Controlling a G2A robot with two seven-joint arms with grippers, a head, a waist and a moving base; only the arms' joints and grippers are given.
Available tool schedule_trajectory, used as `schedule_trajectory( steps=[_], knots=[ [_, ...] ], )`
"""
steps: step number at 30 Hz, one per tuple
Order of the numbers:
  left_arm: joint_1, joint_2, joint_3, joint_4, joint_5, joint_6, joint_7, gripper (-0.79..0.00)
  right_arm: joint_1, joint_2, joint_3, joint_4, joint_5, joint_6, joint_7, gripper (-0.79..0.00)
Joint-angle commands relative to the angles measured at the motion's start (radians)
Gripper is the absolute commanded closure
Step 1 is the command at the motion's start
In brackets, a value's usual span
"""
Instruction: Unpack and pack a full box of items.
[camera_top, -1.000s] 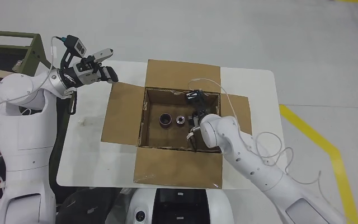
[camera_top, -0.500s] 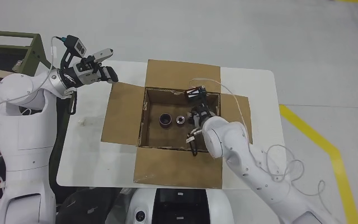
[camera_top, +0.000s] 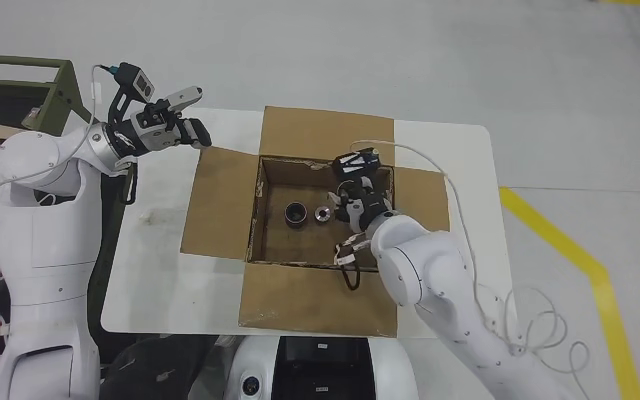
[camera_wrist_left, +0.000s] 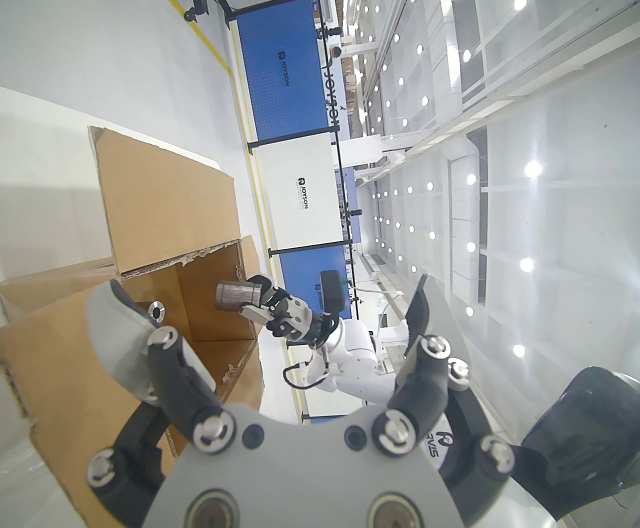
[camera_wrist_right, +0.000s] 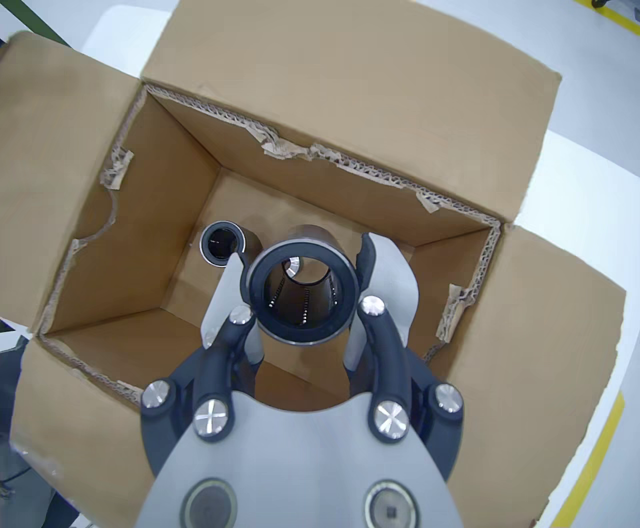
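Observation:
An open cardboard box (camera_top: 310, 130) stands mid-table with all flaps folded out. My right gripper (camera_top: 352, 200) hangs over the box's right half, shut on a hollow metal cylinder (camera_wrist_right: 302, 295) with a dark rim. The left wrist view shows that cylinder (camera_wrist_left: 236, 295) held about level with the box rim. On the box floor (camera_wrist_right: 165, 280) lie another dark-rimmed cylinder (camera_top: 296, 213) and a small silver part (camera_top: 322, 213). My left gripper (camera_top: 195, 115) is open and holds nothing, above the table's far left corner beside the left flap (camera_top: 215, 200).
The white table (camera_top: 160, 270) has bare surface left of the box. A green crate (camera_top: 40, 90) stands off the table's far left corner. A white cable (camera_top: 440, 180) loops from the right arm over the right flap.
My right arm has shifted toward the table's near side, and its gripper has lifted clearly with the cylinder. The left arm has stayed still.

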Motion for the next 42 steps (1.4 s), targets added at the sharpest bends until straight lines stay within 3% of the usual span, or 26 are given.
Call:
schedule_trajectory(
  steps=[1,13,24,42],
  knots=[
    [0.000,0.000,0.000,0.000,0.000,0.000,0.000,-0.785,-0.010,0.001,0.014,-0.023,-0.010,-0.007,0.000,0.000],
    [0.000,0.000,0.000,0.000,0.000,0.000,0.000,-0.785,-0.063,-0.001,0.098,-0.088,-0.007,0.001,-0.020,0.000],
    [0.000,0.000,0.000,0.000,0.000,0.000,0.000,-0.785,-0.119,0.004,0.259,-0.117,0.008,0.027,-0.040,0.000],
    [0.000,0.000,0.000,0.000,0.000,0.000,0.000,-0.785,-0.165,0.013,0.476,-0.045,0.070,0.016,-0.039,0.000]
  ],
)
